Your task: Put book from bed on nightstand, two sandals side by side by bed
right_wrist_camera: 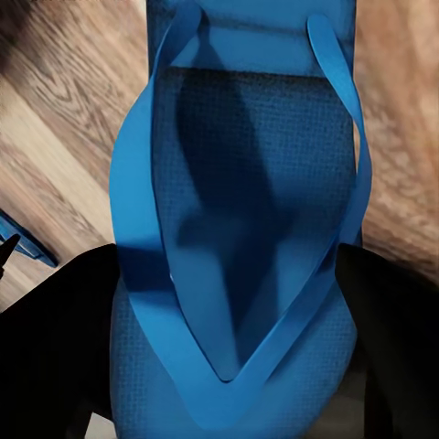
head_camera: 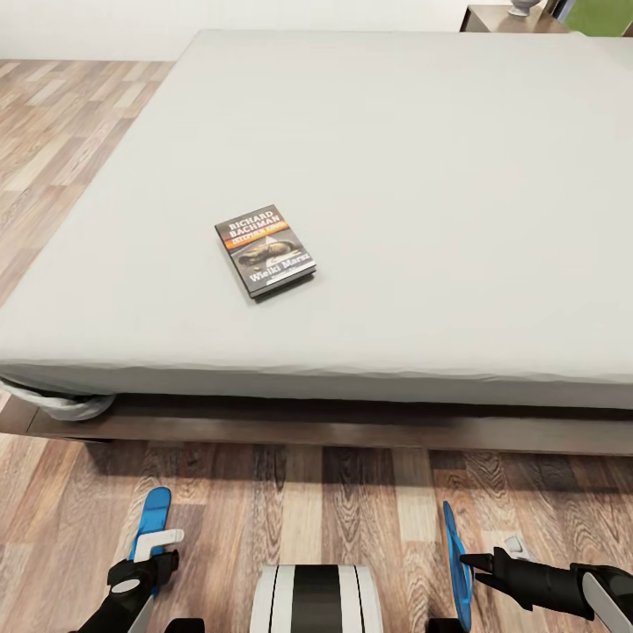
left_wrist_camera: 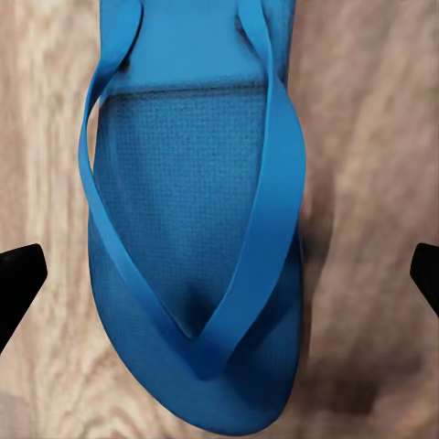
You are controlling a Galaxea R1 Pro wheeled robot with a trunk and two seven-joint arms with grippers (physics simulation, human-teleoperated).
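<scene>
Thin glossy book flat on smooth bed; left claw wide over ribbed sandal; right claw clamping tilted flip-flop.

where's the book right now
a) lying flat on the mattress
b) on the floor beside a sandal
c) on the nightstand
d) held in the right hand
a: the book lies flat, cover up, on the bed mattress, nearer the foot edge, apart from both hands.
</scene>
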